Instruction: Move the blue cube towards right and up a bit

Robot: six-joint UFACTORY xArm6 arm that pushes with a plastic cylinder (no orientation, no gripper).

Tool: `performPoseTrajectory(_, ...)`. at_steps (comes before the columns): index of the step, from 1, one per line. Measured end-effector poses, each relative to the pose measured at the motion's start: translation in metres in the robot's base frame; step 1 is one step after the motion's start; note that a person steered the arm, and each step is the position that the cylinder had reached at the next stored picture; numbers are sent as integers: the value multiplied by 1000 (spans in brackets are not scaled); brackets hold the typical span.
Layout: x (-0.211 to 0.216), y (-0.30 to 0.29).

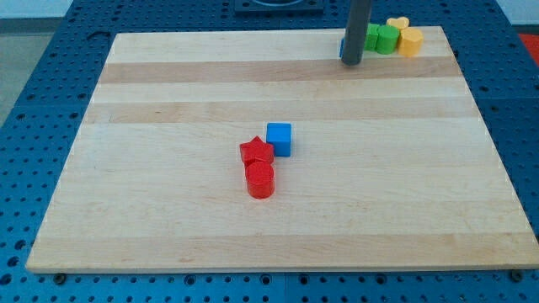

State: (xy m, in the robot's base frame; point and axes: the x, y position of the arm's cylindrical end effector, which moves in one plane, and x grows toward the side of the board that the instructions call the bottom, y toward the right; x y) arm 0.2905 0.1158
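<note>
The board (168, 210) fills most of the view. My tip (353, 63) stands near the view's top right, just left of a green (381, 39) and yellow (408, 39) cluster; it has no fingers, just a rod. Mid-board, the blue cube (280, 139) touches a red star (257, 152), with a red cylinder (260, 180) below.

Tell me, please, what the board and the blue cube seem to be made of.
The board: apparently pale wood, glued from long strips, judging by the lengthwise bands and grain; smooth, faintly satin finish. The blue cube: uniform colour with no grain, matte; probably plastic or painted wood, which one cannot be told.
</note>
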Motion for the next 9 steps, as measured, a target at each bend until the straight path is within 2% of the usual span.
performPoseTrajectory(1, 47, -33)
performPoseTrajectory(2, 79, -114)
performPoseTrajectory(3, 89, -206)
performPoseTrajectory(4, 141, -240)
performPoseTrajectory(5, 172, -233)
performPoseTrajectory(8, 149, -66)
performPoseTrajectory(9, 156, -55)
